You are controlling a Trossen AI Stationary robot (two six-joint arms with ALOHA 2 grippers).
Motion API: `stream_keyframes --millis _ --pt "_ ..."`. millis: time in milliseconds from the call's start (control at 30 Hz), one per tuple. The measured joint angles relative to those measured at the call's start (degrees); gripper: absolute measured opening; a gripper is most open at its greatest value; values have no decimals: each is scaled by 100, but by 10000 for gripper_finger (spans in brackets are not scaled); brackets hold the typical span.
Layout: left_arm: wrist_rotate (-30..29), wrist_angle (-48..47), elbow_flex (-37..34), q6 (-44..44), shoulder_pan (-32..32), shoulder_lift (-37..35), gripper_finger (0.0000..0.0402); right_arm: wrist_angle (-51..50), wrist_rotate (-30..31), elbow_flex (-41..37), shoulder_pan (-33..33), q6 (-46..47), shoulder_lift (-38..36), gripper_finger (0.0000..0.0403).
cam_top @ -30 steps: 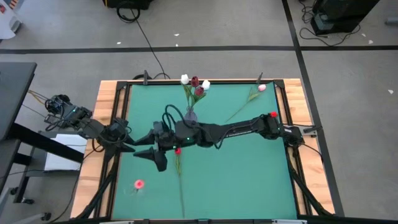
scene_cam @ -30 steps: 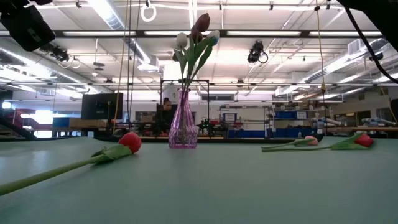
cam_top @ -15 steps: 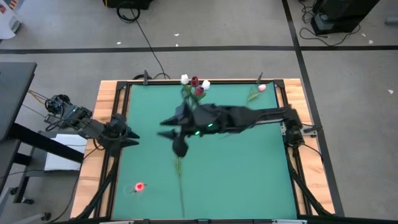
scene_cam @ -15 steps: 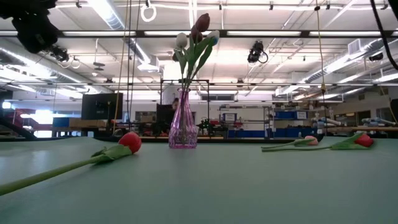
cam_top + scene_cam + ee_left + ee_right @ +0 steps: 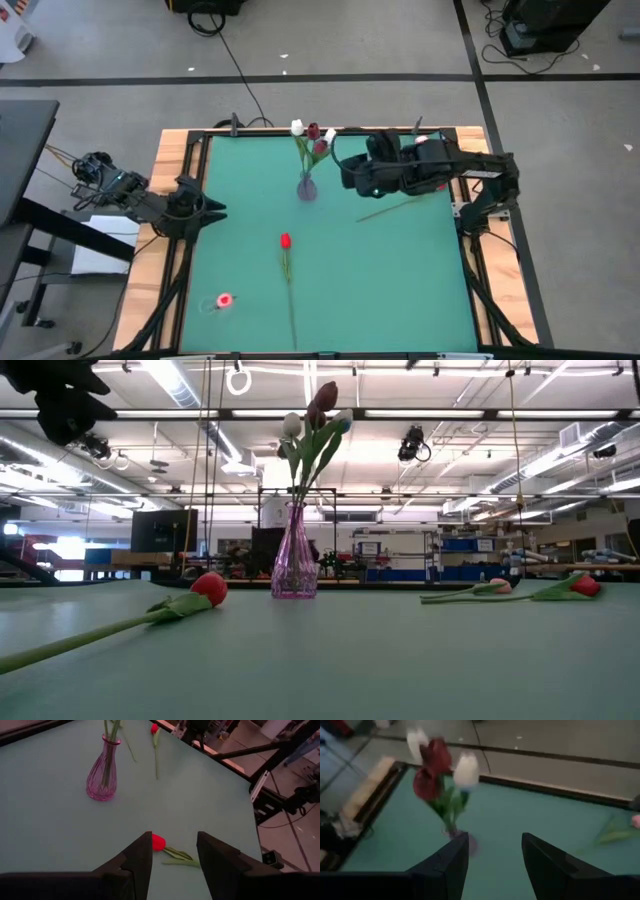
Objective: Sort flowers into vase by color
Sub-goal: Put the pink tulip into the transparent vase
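Green table mat (image 5: 400, 270) within a pale wooden frame (image 5: 170, 160). At its far side, a translucent purple-pink vase (image 5: 295, 565) holds two white and two dark red tulips (image 5: 312, 138) on green stems. Nearer than the vase lies a bright red tulip (image 5: 285, 241); right of the vase lie a pink tulip (image 5: 499, 586) and a red tulip (image 5: 585, 586). Both arms are dark.

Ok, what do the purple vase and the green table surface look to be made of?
The purple bulb-bottomed vase looks like clear tinted glass or hard plastic: the stems show through it in the left wrist view and its facets glint. Which of the two is unclear. The green table surface looks like a matte mat or felt-like covering: flat colour, no glare, framed by pale wood edging.
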Motion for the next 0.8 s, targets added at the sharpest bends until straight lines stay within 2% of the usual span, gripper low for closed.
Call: stream_keyframes --millis 100,300,500,633,800 --pt "-1 87 0 -1 0 120 160 795 -173 -857 11 176 -392 191" --pt "17 111 -2 -133 0 582 160 609 -530 -2518 -101 2014 -803 191" --pt "98 117 -2 -151 2 1013 160 641 -1023 -3667 -497 3322 -965 191" --pt "110 116 -2 -54 4 1167 160 720 -1674 -4185 -1006 3386 -962 191" --pt "373 117 -4 -138 11 1207 160 1118 -2133 -4731 -1891 2620 -955 191"
